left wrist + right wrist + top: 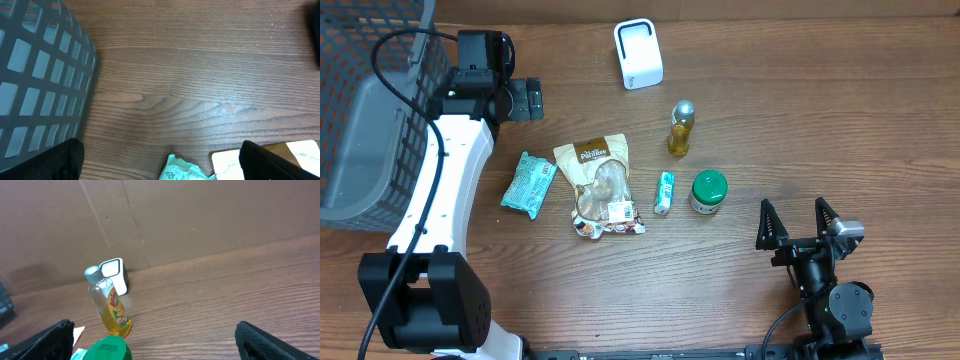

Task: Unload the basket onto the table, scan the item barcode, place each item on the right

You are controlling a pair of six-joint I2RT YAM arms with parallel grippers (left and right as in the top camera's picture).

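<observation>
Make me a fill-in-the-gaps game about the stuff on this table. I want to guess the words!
1. The jar has a ____ lid.
2. The bottle holds ____ liquid.
3. The left gripper and the right gripper are both wide ____, holding nothing.
4. The scanner at the far side of the table is the colour ____.

Missing words: green, yellow, open, white.
</observation>
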